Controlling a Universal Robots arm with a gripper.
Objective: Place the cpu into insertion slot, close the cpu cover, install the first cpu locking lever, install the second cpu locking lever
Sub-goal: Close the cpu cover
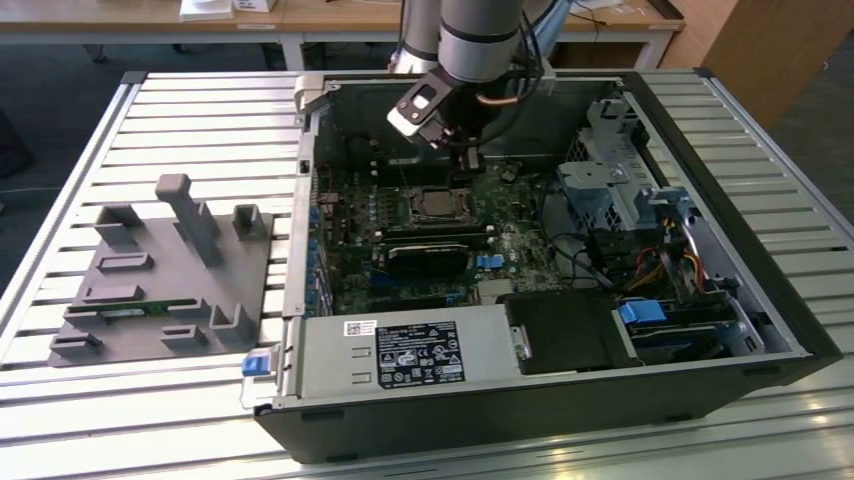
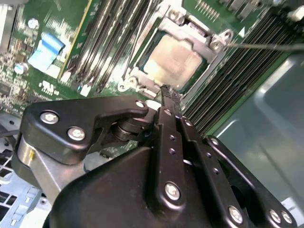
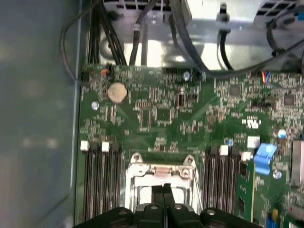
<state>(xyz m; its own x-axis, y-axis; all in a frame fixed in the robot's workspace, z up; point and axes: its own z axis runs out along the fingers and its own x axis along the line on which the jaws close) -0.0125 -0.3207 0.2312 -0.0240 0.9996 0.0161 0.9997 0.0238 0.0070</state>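
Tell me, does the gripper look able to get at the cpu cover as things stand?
Probably yes. In the second wrist view the shut gripper hangs close to the edge of the cpu cover, which frames the cpu, and nothing stands between them.

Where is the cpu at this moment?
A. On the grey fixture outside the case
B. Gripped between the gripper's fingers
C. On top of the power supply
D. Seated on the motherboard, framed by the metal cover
D: in the second wrist view the cpu lies flat on the motherboard with the cpu cover framing its pale face, while the gripper beside it is shut and holds nothing.
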